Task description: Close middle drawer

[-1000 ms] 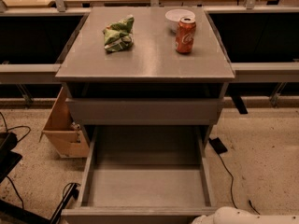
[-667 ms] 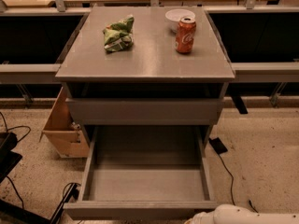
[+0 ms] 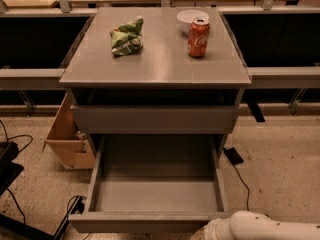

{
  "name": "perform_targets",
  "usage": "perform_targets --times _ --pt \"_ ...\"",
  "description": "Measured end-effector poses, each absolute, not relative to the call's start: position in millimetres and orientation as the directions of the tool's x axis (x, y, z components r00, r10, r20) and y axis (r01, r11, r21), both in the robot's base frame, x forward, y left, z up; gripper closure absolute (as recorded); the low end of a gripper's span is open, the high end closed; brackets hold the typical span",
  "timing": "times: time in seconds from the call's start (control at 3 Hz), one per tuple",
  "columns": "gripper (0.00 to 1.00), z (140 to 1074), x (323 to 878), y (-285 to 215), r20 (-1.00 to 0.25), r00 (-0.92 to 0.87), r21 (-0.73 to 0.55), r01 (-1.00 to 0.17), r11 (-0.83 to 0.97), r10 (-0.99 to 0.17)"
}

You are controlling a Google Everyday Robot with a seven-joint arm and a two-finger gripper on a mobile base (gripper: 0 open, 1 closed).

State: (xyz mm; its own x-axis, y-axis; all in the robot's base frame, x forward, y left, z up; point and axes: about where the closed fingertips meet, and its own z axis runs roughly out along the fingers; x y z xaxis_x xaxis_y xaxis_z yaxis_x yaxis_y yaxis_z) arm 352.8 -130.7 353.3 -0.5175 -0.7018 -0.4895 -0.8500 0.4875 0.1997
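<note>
The middle drawer (image 3: 155,196) is pulled far out at the bottom of the grey cabinet. Its shallow tray is empty, and its flat front (image 3: 150,223) faces me near the lower edge of the view. Above it, another grey drawer front (image 3: 154,119) sits nearly flush under the cabinet top. Only a white arm link (image 3: 265,227) shows at the bottom right, just in front of the open drawer's right corner. My gripper is out of view below the frame.
On the cabinet top (image 3: 155,59) lie a green chip bag (image 3: 127,35), a red soda can (image 3: 198,37) and a white bowl (image 3: 190,17). A cardboard box (image 3: 67,139) stands on the floor at the left. Cables (image 3: 240,176) run on both sides.
The white arm link has risen and reached further into view at the bottom right. The drawer stands slightly less far out than before.
</note>
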Motion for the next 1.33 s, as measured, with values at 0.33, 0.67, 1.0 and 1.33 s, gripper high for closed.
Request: perform_targets --times 0.33,0.67,1.0,1.33 --pt "1.00 354.5 360.8 -130.5 -0.493 -0.507 0.188 -0.855 0.483 -0.707" --pt "1.00 357.5 393.3 -133.0 -0.507 -0.492 0.160 -0.861 0.483 -0.708" --pt "1.00 357.5 393.3 -133.0 -0.507 -0.492 0.160 -0.861 0.483 -0.708" --pt "1.00 359.1 430.4 -138.8 -0.523 -0.481 0.138 -0.862 0.487 -0.704"
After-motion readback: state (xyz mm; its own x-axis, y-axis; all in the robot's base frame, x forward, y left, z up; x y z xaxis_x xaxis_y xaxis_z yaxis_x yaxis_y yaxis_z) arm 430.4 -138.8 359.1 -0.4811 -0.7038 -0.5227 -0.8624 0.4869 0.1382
